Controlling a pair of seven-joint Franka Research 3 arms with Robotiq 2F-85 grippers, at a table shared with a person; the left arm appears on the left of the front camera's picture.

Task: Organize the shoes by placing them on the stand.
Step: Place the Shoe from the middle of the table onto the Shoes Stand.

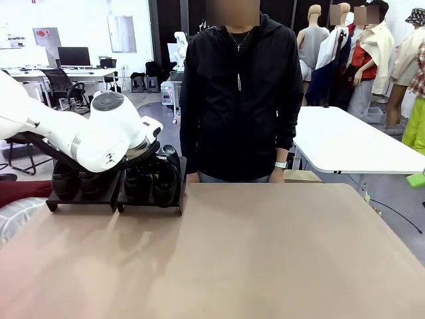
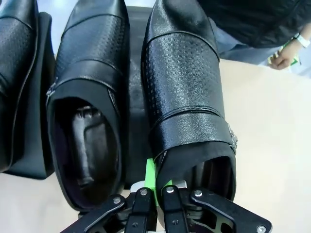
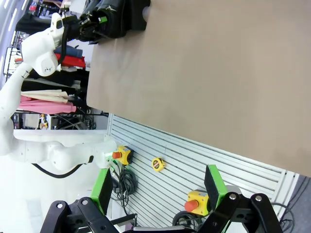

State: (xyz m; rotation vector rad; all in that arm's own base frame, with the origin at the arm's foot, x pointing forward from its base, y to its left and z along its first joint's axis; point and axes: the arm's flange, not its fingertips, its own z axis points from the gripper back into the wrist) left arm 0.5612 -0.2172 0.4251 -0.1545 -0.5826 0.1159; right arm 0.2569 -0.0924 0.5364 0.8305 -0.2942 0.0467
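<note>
Several glossy black shoes stand on a low black stand [image 1: 86,201] at the table's far left. In the left wrist view my left gripper [image 2: 155,196] is shut on the heel rim of the rightmost shoe [image 2: 187,92], which rests toe away on the stand [image 2: 135,92]. A second shoe [image 2: 87,107] sits beside it, and part of a third shoe [image 2: 14,73] shows at the edge. From the front, my left arm [image 1: 99,139] covers the shoes [image 1: 156,179]. My right gripper [image 3: 158,194] is open and empty, off the table's near edge.
A person in a black jacket [image 1: 239,100] stands at the far edge, right of the stand, hands low at the table edge [image 1: 279,174]. The tan tabletop [image 1: 265,252] spreads wide to the right. A white table [image 1: 352,143] stands behind.
</note>
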